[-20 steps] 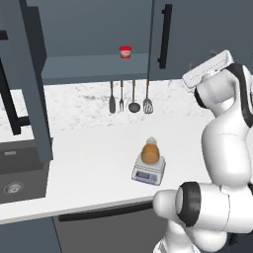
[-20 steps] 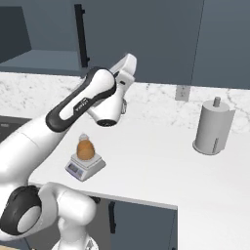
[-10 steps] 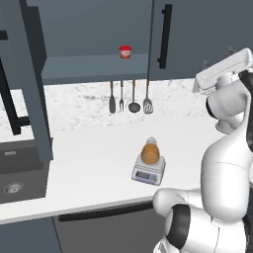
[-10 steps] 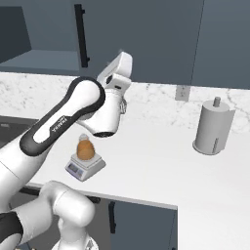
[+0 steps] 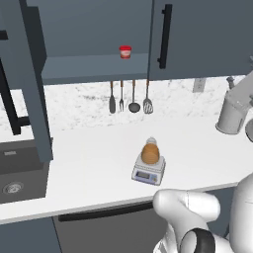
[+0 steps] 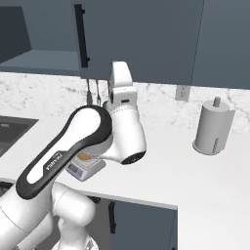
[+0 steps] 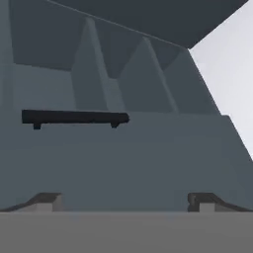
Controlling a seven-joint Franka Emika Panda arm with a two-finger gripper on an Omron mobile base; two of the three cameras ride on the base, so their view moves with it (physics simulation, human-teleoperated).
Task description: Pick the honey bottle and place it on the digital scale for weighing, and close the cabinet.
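The amber honey bottle [image 5: 150,152] stands upright on the pale grey digital scale [image 5: 147,173] on the white counter. In the right base view my arm covers most of the bottle, leaving most of the scale [image 6: 80,169] showing. The dark slate-blue cabinet has its left door [image 5: 25,84] swung open, and its right door [image 5: 197,34] is shut. My gripper [image 7: 123,201] is open and empty. It is raised off the counter and faces a cabinet door with a black bar handle [image 7: 74,117]. My hand [image 6: 120,78] points up in front of the door.
A red-lidded jar [image 5: 125,51] sits on the open cabinet shelf. Utensils [image 5: 129,98] hang on the backsplash. A paper towel roll [image 6: 213,129] stands at the right of the counter. A sink [image 5: 15,173] lies at the left.
The arm has swung to the right and downward, so the hand has left the left base view. The honey bottle and scale have not moved.
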